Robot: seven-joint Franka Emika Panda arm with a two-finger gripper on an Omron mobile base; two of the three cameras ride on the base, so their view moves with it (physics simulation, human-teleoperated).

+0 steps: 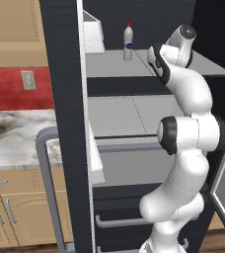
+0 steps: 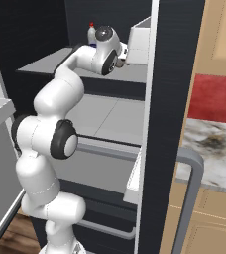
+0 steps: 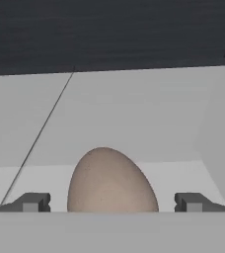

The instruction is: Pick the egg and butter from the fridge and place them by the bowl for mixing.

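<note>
Grey shelves of the tall black fridge are reached into, the small tan egg sits between the spread gripper jaws, not yet pinched, so both things are left to be moved.

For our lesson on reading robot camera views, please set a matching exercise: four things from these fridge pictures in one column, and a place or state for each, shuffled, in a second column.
Things:
1. egg
2. white bottle
3. gripper
4. fridge

Places or states:
A. standing upright on the upper shelf
B. door swung open, grey shelves showing
C. lying between the two finger tips
D. open, fingers apart on either side of the egg

Pairs: 1-C, 2-A, 3-D, 4-B
</note>
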